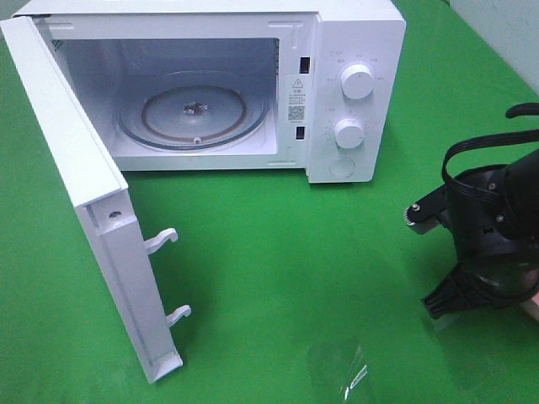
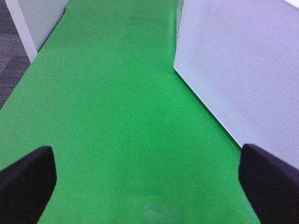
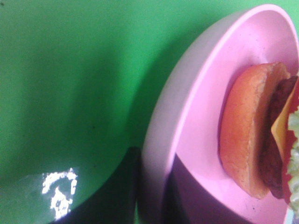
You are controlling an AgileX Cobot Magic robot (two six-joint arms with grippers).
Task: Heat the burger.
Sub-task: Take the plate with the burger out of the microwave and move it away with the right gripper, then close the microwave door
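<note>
The burger lies on a round pink plate in the right wrist view, with its brown bun, patty, yellow cheese and lettuce showing. My right gripper is shut on the plate's rim, one dark finger outside it and one inside. In the high view my right arm is at the right edge and hides the burger; only a sliver of pink plate shows. The white microwave stands open with an empty glass turntable. My left gripper is open and empty over the green mat.
The microwave door swings out to the front left, with two latch hooks on its edge. Its outer face is close to my left gripper. A green mat covers the table. A glare patch lies near the front.
</note>
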